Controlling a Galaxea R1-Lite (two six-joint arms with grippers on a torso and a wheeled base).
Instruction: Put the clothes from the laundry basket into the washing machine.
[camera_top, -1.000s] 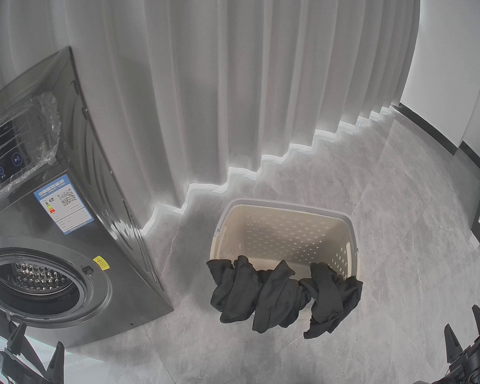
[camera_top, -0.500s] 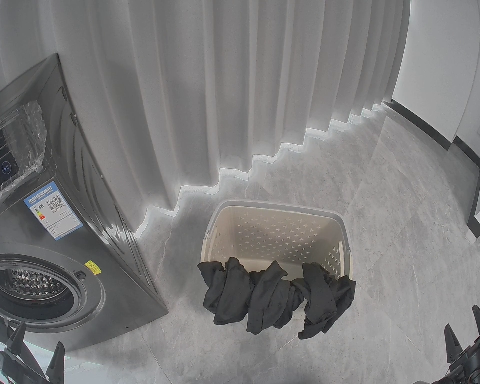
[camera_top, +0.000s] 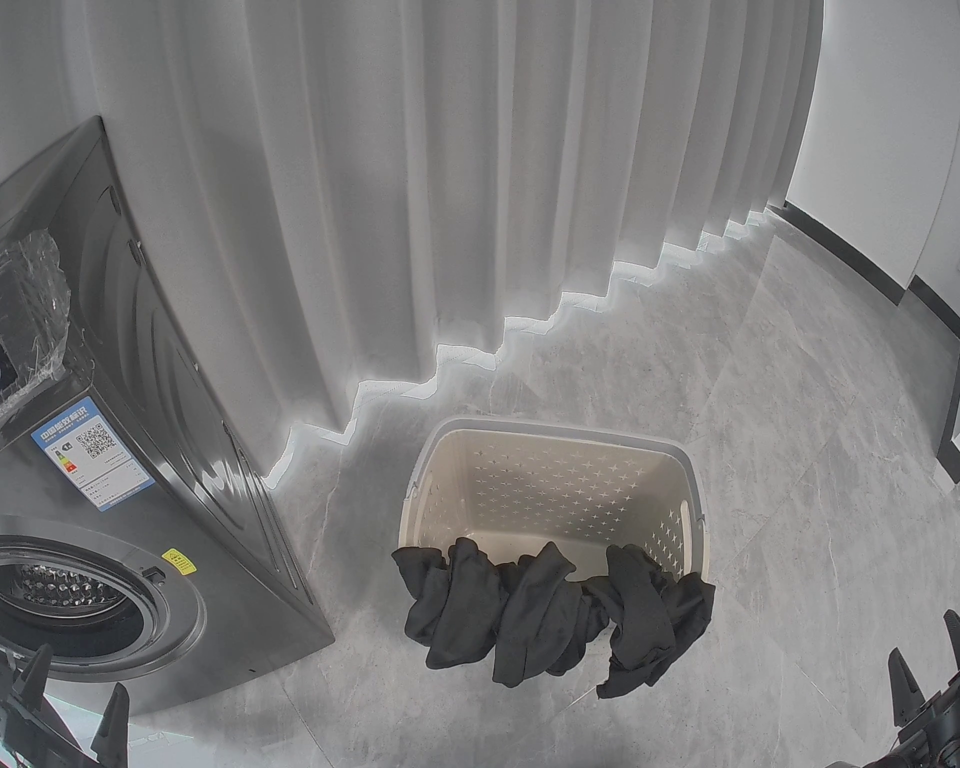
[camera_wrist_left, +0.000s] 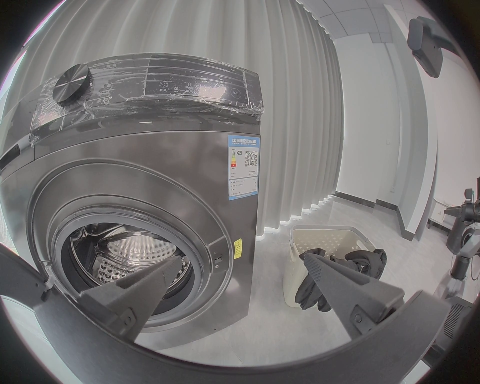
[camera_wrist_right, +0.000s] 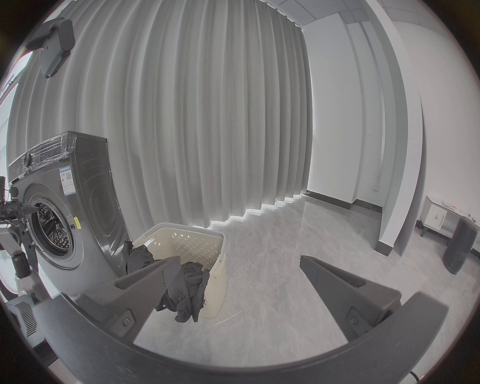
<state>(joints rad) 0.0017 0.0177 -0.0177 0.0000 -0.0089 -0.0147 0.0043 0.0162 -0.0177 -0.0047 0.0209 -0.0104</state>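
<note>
Clothes (camera_top: 550, 615): dark bundle draped over the near rim of the laundry basket (camera_top: 560, 432), long axis left-right along it, ends hanging outside toward me. I've got left gripper (camera_top: 78, 672) and right gripper (camera_top: 922, 637) both spread wide, empty. Right looks nearer; washing machine (camera_top: 200, 560) sits left.

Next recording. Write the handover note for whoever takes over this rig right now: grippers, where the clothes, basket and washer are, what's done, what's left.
Left gripper: open, empty, low in front of the washing machine.
Right gripper: open, empty, low to the basket's right.
Black clothes hang over the near rim of the beige laundry basket, which is on the floor to the right of the machine. The drum opening is uncovered; no clothes seen inside.
Done: nothing loaded.
Left: grasp the clothes and put them in the drum.
</note>
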